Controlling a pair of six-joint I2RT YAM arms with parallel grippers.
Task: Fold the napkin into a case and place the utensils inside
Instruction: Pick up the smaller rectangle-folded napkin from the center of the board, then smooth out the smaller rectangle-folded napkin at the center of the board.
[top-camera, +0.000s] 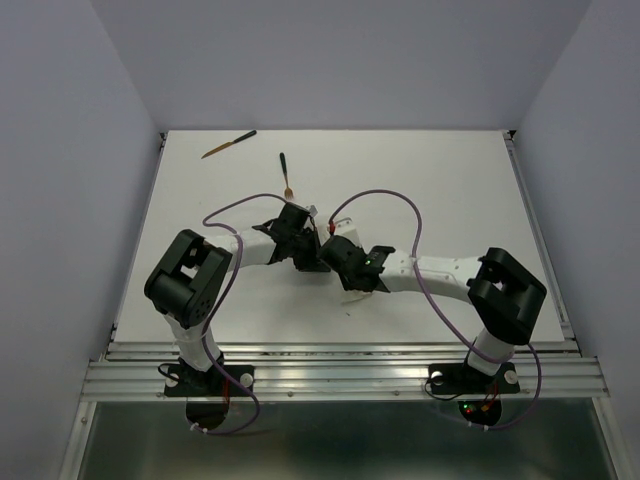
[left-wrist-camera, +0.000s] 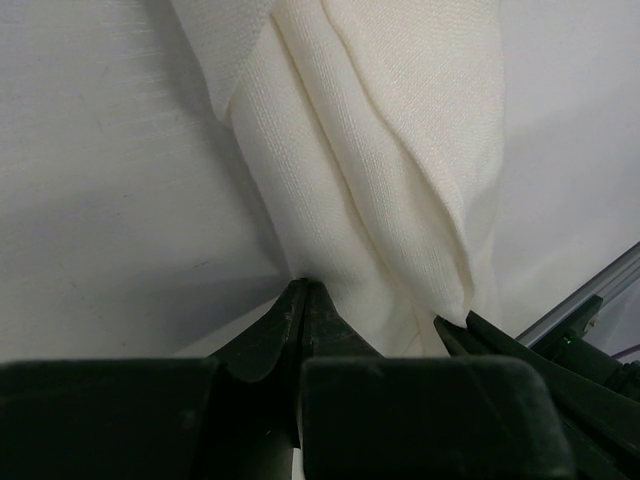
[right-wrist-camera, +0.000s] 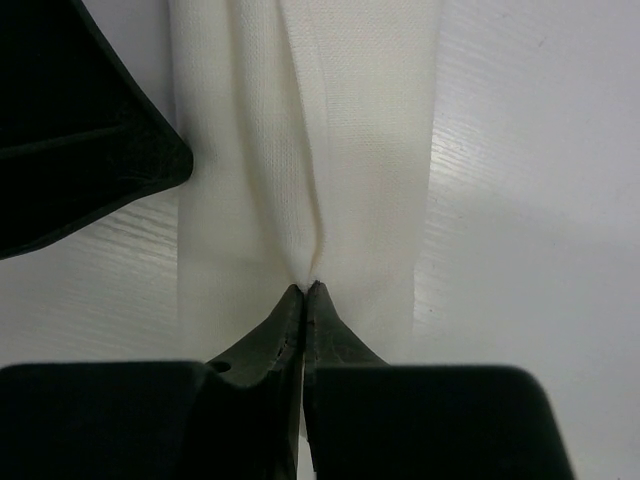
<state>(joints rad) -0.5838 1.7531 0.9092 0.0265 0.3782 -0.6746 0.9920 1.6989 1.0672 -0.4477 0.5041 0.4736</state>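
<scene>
Two utensils (top-camera: 229, 144) far | left gripper (left-wrist-camera: 303, 287), right gripper (right-wrist-camera: 307, 289) pinch napkin (left-wrist-camera: 380, 150) (fold edges)

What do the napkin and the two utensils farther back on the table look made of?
The napkin looks like woven cloth, off-white and matte: fine weave and soft folds show. The utensils look like copper-coloured metal with dark ends, though too small to be sure.

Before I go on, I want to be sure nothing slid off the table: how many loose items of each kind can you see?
napkin: 1
utensils: 2
Total: 3
</scene>
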